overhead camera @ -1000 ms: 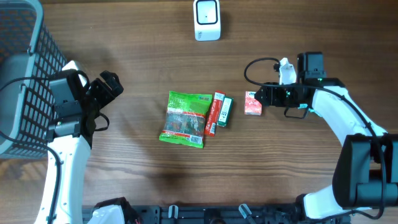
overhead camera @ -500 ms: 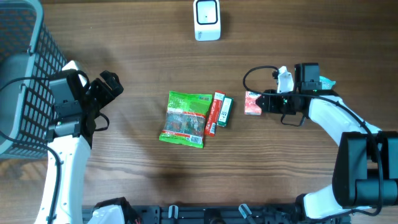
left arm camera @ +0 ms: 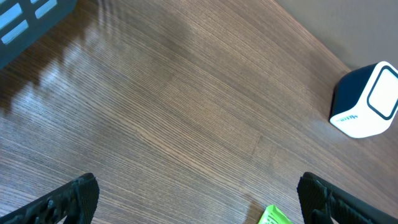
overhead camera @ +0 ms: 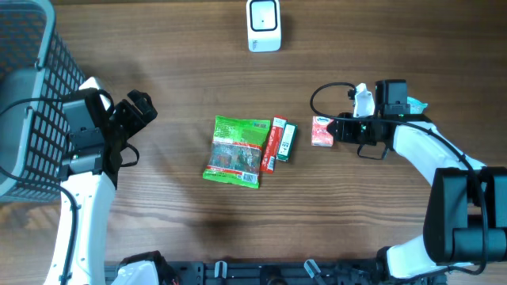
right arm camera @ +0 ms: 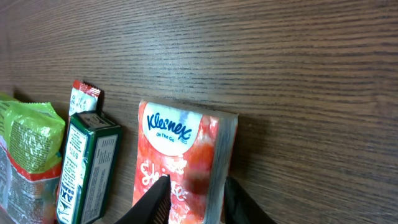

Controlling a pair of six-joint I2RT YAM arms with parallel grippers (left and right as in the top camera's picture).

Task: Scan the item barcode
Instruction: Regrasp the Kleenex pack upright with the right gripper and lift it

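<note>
Right gripper (right arm camera: 194,198) on Kleenex pack (right arm camera: 180,143).
Jaws narrow, pinching its near end; pack flat on table (right arm camera: 311,62), beside green box (right arm camera: 87,162).

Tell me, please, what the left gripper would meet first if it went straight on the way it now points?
Most likely the bare table: the open left gripper angles down at it with nothing between. The white scanner sits right of that line, though depth is hard to judge.

Tissue pack (overhead camera: 322,131) right of carton (overhead camera: 286,142); bag (overhead camera: 236,152) further left; scanner (overhead camera: 263,25) behind.
</note>
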